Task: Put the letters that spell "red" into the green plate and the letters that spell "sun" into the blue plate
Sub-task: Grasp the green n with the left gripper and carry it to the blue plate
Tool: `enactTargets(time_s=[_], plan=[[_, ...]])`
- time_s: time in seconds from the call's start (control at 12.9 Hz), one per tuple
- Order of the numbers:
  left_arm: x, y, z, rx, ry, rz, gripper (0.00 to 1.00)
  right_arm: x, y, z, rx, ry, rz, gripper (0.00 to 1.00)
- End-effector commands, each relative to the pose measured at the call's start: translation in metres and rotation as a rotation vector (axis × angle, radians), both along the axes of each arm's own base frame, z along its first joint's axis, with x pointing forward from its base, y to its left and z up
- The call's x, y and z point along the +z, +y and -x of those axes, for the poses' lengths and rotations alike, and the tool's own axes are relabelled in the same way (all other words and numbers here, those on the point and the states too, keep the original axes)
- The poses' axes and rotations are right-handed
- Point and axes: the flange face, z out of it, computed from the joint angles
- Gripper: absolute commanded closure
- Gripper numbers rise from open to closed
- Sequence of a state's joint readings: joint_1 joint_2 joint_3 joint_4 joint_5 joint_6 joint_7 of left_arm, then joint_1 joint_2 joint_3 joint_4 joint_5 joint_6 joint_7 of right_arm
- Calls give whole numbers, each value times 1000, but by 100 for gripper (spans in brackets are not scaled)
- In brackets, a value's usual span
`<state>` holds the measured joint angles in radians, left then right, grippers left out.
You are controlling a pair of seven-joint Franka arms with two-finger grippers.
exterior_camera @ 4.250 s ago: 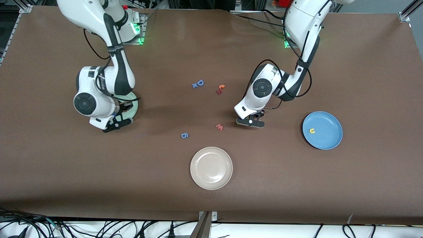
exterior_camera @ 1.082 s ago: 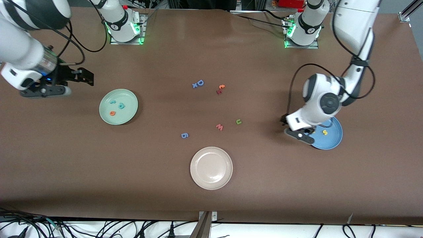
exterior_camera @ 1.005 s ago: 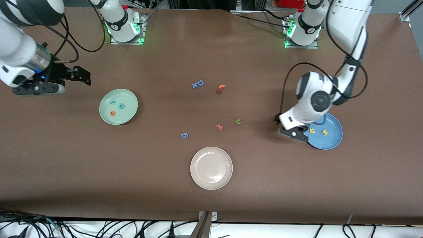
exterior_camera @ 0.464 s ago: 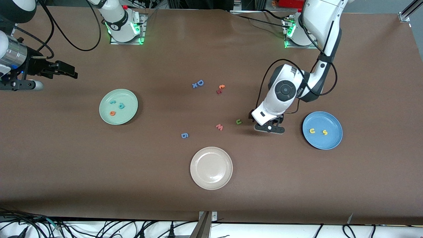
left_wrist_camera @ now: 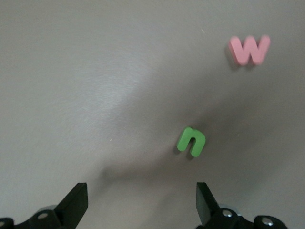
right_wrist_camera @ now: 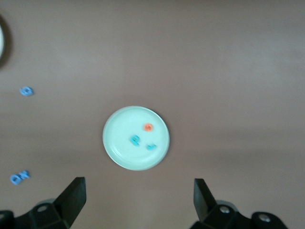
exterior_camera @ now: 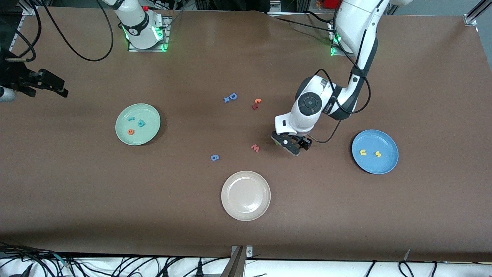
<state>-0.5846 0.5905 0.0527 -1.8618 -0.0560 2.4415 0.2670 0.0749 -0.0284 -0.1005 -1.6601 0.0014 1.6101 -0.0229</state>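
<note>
Green "u" (left_wrist_camera: 191,141), the last letter outside its plate, lay on the table beside the pink "w" (left_wrist_camera: 249,49) as the left gripper (left_wrist_camera: 139,205) hovered over it, fingers spread wide, apparently to straddle it. Two yellow letters sat in the blue plate (exterior_camera: 386,165); three in the green plate (exterior_camera: 148,114). The right gripper (right_wrist_camera: 138,202) waited high, fingers apart.

Only the foam letters read: pink "w" (left_wrist_camera: 249,49), blue "D" (exterior_camera: 233,95), blue "g" (exterior_camera: 215,157).
</note>
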Motion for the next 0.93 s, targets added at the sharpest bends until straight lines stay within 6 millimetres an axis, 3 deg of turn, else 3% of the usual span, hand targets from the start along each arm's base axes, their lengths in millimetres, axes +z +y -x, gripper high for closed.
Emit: enactTargets(time_s=[0.0, 0.54, 0.85], plan=[[-2, -2, -6, -118, -12, -5, 1, 2, 0, -1, 19, 23, 24, 0], [-27, -44, 14, -141, -17, 37, 2, -3, 6, 1, 13, 51, 23, 0], [-26, -49, 12, -196, -27, 37, 3, -4, 7, -7, 17, 3, 28, 0]])
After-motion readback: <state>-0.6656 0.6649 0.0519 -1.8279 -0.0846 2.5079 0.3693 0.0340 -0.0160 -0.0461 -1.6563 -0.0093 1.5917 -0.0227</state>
